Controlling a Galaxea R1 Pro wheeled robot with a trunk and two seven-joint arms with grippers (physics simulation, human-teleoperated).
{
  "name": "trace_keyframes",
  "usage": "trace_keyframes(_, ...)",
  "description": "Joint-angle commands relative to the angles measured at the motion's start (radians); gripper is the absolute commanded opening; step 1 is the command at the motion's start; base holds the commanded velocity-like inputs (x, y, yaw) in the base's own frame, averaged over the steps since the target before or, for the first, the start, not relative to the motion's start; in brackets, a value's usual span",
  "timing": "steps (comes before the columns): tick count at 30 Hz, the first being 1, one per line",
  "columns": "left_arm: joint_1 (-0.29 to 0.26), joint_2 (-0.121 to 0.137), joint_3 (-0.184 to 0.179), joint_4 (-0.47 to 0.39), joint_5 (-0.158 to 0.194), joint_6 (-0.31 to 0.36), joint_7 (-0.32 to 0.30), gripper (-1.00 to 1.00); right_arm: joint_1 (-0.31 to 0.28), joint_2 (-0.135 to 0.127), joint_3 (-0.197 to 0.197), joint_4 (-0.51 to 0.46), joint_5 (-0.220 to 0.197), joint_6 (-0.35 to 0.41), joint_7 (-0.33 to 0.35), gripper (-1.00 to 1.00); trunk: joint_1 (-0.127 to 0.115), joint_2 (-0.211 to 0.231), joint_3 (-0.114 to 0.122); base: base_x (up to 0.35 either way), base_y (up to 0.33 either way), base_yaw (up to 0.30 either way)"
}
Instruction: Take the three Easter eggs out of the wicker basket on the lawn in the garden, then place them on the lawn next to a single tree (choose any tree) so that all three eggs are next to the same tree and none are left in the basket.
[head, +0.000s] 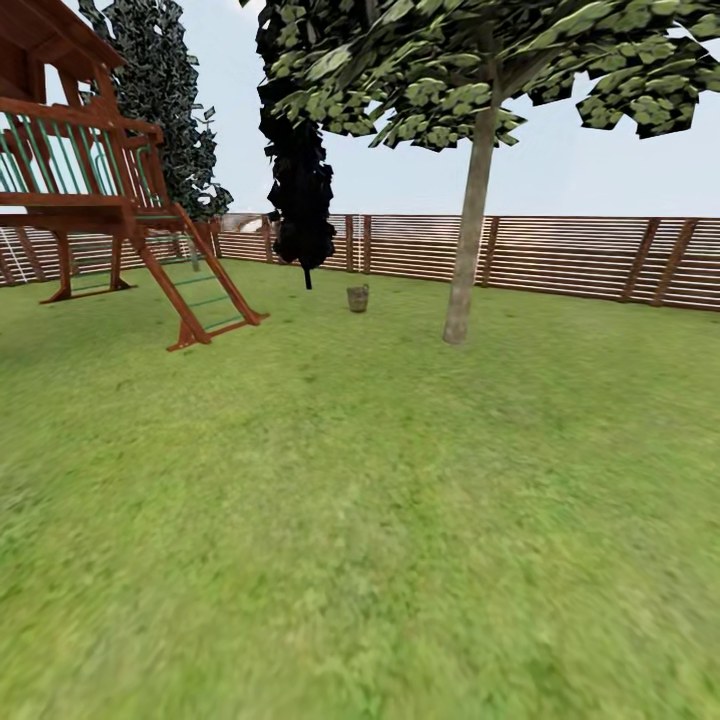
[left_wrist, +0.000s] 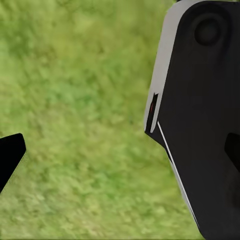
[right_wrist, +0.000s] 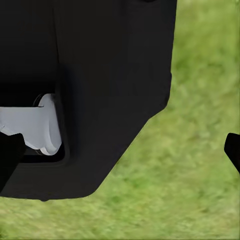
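Observation:
The Easter eggs are out of view, and the wicker basket is small and far off on the grass. The lawn (head: 360, 520) spreads mottled green across the garden to a slatted fence. My left gripper (left_wrist: 120, 152) is open over the grass, one black fingertip (left_wrist: 10, 156) at the picture's edge and nothing between the fingers. My right gripper (right_wrist: 121, 152) is open too, a fingertip (right_wrist: 233, 149) over grass and nothing held. A leafy tree with a slim grey-brown trunk (head: 470, 230) stands far ahead, right of centre.
A red-brown wooden playset with a ladder (head: 110, 190) stands at the far left. Two dark narrow trees (head: 300, 190) rise by the brown slat fence (head: 580, 255). The small wicker basket sits on distant grass. My own dark body (right_wrist: 100, 75) is close beside both grippers.

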Motion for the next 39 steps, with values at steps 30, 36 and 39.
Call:
trace_keyframes(30,0.0,0.0,-0.002,0.0,0.006,-0.002,0.001,1.0,0.0,0.0,-0.001,0.0,0.0,-0.003,-0.001,1.0,0.001,-0.002,-0.001,0.311,0.101,0.0)
trace_keyframes(36,0.0,0.0,-0.002,0.0,0.006,-0.002,0.001,1.0,0.0,0.0,-0.001,0.0,0.0,-0.003,-0.001,1.0,0.001,-0.002,-0.001,0.311,0.101,0.0)
trace_keyframes(39,0.0,-0.001,-0.002,0.0,0.006,-0.002,0.001,1.0,0.0,0.0,-0.001,0.0,0.0,-0.003,-0.001,1.0,0.001,-0.002,-0.001,0.311,0.101,0.0)
